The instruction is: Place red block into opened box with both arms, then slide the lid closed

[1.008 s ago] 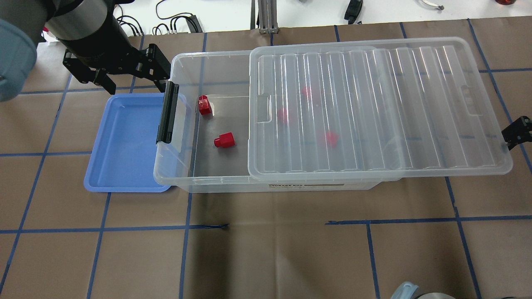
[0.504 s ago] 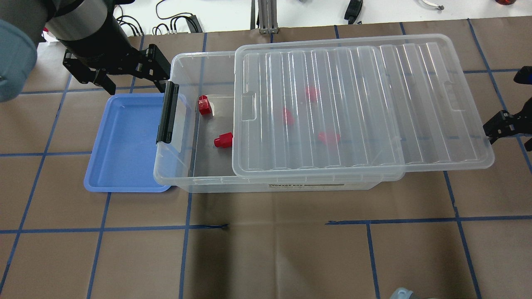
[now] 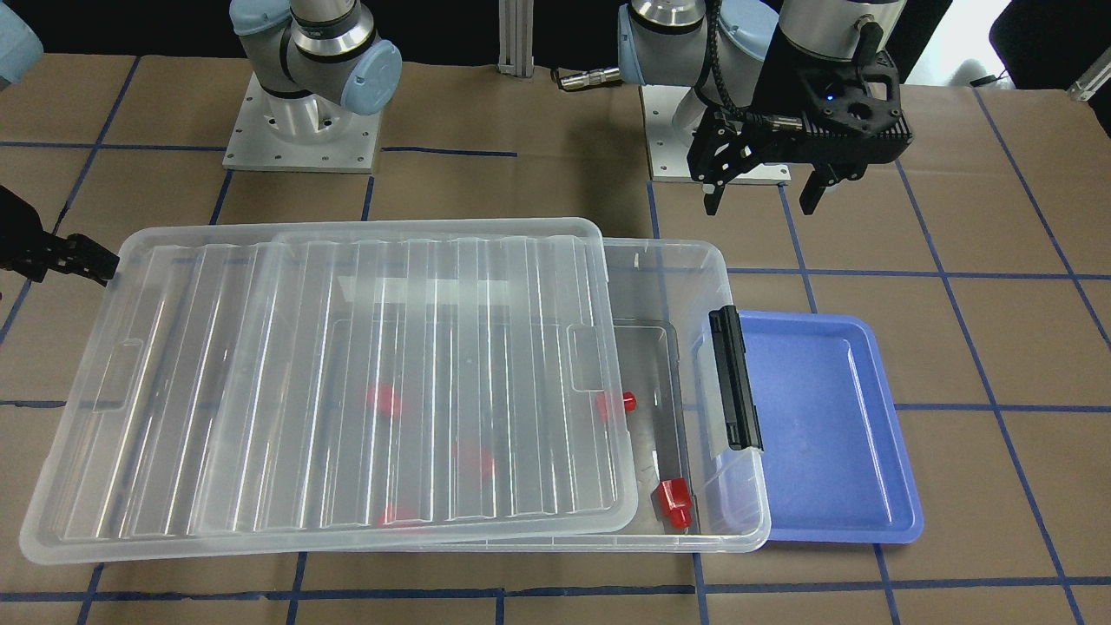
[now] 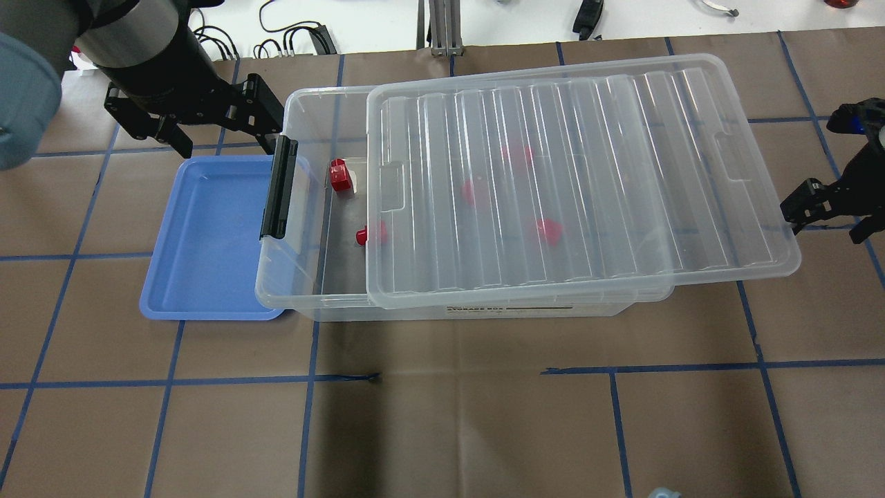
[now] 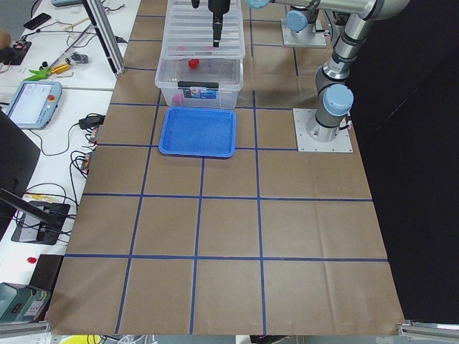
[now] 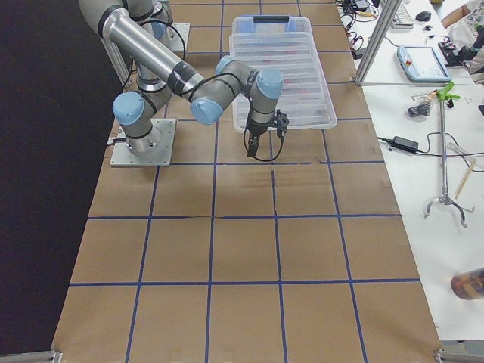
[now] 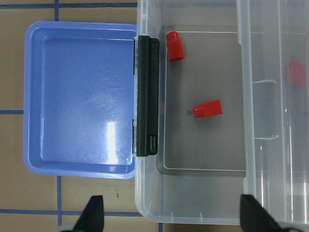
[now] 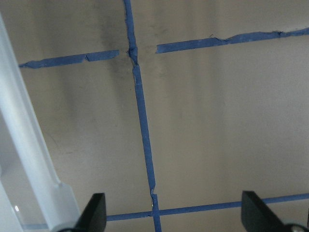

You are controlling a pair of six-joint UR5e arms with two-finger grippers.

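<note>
The clear box (image 4: 304,104) lies lengthwise, its black latch bar (image 4: 278,187) toward the blue tray. The ribbed lid (image 4: 581,180) rests on it slightly skewed, covering most of it and overhanging its right end. One red block (image 4: 339,175) lies uncovered near the latch; another (image 4: 361,236) is half under the lid edge; three more show dimly through the lid. My left gripper (image 4: 225,142) hovers open behind the latch corner, holding nothing. My right gripper (image 4: 826,223) is open, one finger against the lid's right short edge (image 8: 29,145).
An empty blue tray (image 4: 207,235) sits against the box's latch end. Cables and an aluminium post (image 4: 440,28) line the far edge. Both arm bases (image 3: 299,130) stand behind the box in the front-facing view.
The lid has slid left toward the latch end, with my right gripper following against its right edge. It now half covers the second red block. The left gripper has stayed put.
</note>
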